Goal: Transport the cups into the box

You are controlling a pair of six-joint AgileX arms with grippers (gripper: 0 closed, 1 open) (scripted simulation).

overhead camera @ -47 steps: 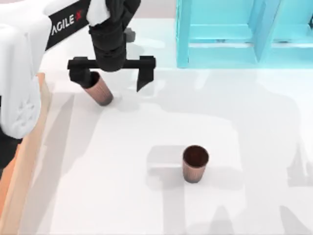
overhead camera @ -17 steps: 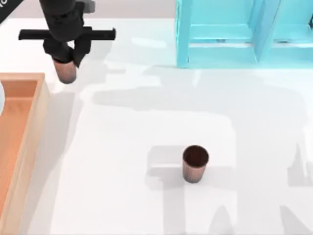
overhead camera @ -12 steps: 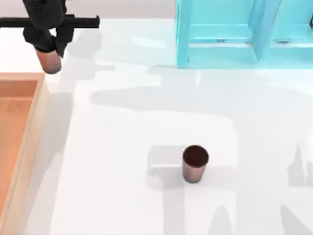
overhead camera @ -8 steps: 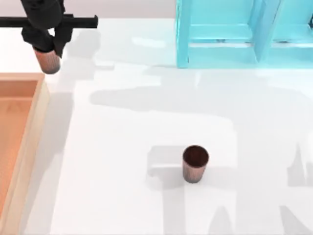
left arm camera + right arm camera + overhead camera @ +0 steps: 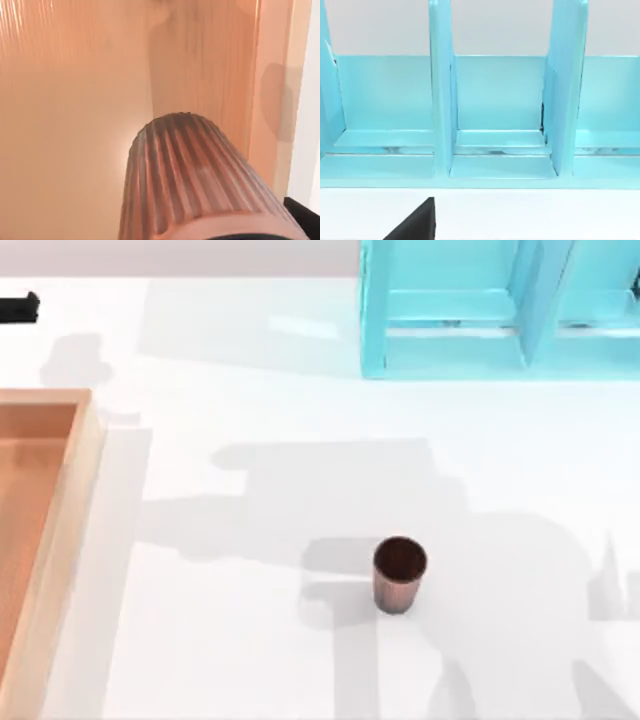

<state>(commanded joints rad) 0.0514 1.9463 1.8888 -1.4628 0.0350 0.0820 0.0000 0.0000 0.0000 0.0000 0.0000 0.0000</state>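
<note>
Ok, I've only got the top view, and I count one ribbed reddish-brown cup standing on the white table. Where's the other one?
Observer: The left wrist view has it. A second ribbed reddish-brown cup is gripped in the left tool.
Operator: Is it over the box?
Observer: Yes. Behind the cup lies the orange-brown floor of the shallow light-wood box, with the tan rim off to one side.
Operator: And the right arm?
Observer: Parked. Its wrist view looks at the cyan shelf frame.
</note>
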